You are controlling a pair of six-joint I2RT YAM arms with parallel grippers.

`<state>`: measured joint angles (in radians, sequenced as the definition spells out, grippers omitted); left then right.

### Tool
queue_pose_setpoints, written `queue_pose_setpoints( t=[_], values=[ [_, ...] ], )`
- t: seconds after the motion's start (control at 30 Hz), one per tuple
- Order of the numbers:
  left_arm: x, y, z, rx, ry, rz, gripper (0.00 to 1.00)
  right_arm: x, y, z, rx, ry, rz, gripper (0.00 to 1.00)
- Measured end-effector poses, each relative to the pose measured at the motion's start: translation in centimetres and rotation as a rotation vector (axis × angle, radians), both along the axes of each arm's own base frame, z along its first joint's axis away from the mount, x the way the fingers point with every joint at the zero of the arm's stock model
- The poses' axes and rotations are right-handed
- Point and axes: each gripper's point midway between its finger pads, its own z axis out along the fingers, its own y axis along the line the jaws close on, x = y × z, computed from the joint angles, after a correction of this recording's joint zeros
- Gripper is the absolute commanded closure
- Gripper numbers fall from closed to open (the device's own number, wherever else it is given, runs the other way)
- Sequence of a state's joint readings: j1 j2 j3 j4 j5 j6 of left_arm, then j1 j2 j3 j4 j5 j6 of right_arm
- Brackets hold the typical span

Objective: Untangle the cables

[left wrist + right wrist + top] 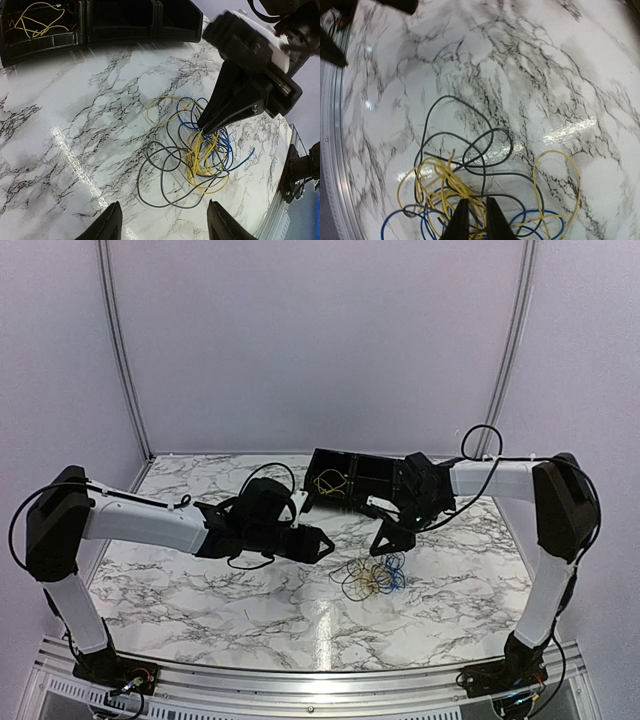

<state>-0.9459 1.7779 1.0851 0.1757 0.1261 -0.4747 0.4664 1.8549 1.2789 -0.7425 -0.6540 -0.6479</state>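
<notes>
Cables (372, 577) lie in one loose tangle on the marble table (200, 580), on the near side of the black tray (375, 475) and toward its right half, apart from it. The tangle holds three wires:

- The yellow cable (200, 155) is bunched in the middle, with one wide loop reaching toward the tray.
- The black cable (445, 96) spreads in open loops on the side away from the tray.
- The blue cable (395, 214) curls around the yellow bunch.

All three cross one another.

The right claw (476, 201) points down into the tangle from the tray side. Its fingers are pressed nearly together, with yellow strands pinched between the tips. The wrist view does not show whether blue strands are caught as well.

The left claw (164, 203) hangs above the table in front of the tray's left half, just beside the tangle. Its fingers are spread wide apart and hold nothing.

A separate yellow wire (37, 20) lies loosely coiled inside the tray's left compartment.
</notes>
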Motion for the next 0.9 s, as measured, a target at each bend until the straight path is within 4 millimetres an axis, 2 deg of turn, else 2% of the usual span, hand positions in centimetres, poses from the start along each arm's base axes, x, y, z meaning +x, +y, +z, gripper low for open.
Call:
queue_pose_setpoints(
  t=[0.07, 0.17, 0.27, 0.33, 0.5, 0.67, 0.77, 0.9],
  values=[
    [-0.2, -0.3, -0.1, 0.002, -0.001, -0.008, 0.38, -0.2, 0.0, 0.2, 0.005, 0.009, -0.005, 1.0],
    [-0.2, -1.4, 0.2, -0.004, -0.015, -0.03, 0.37, -0.3, 0.0, 1.2, 0.015, 0.006, -0.013, 1.0],
    [0.0, -3.2, 1.3, -0.036, -0.048, -0.06, 0.36, -0.4, 0.2, 3.2, 0.036, -0.02, -0.02, 1.0],
    [0.2, -4.5, 2.2, -0.067, -0.073, -0.075, 0.36, -0.1, 0.7, 5.3, 0.064, -0.052, -0.023, 1.0],
    [1.2, -5.9, 3.9, -0.129, -0.13, -0.068, 0.36, -0.4, 3.3, 11.5, 0.166, -0.144, 0.006, 1.0],
    [2.3, -7.4, 4.7, -0.208, -0.173, -0.049, 0.46, -1.8, 6.1, 17.9, 0.282, -0.192, 0.042, 1.0],
    [3.2, -8.8, 3.7, -0.246, -0.168, -0.039, 0.55, -1.7, 7.2, 23.4, 0.372, -0.233, 0.033, 1.0],
    [3.4, -9.3, 0.9, -0.259, -0.123, -0.019, 0.61, -1.5, 7.7, 32.2, 0.51, -0.327, 0.009, 1.0]
  ],
)
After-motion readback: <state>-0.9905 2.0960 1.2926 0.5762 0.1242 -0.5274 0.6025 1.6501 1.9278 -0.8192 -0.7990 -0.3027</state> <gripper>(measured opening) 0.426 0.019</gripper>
